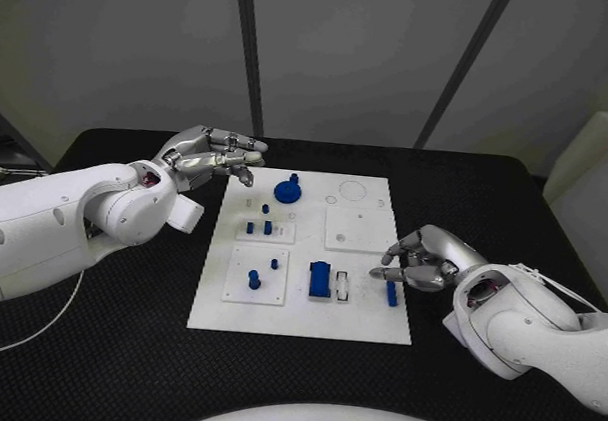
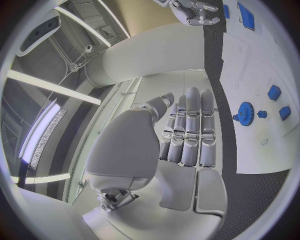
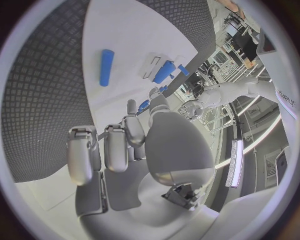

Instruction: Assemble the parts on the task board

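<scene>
Left: we log the left robot hand (image 1: pixel 217 152) above the surface (image 1: pixel 118 333) just beside the task board's far left corner, fingers straight and close together, holding nothing. The left wrist view shows the same fingers (image 2: pixel 190 130) extended side by side over the black surface.

Centre: the task board (image 1: pixel 301 316), a white plate lying flat on the black, textured surface. On it we count a blue gear (image 1: pixel 289 191) near the far edge, small blue pegs (image 1: pixel 259 228) on the left inset plates, a blue block (image 1: pixel 321 278) nearer the front, and a slim blue pin (image 1: pixel 390 293) at the right edge.

Right: the right robot hand (image 1: pixel 418 262) at the board's right edge, just beside the pin, fingers curled inward with nothing held.

Room: grey wall panels with dark seams behind the surface.
</scene>
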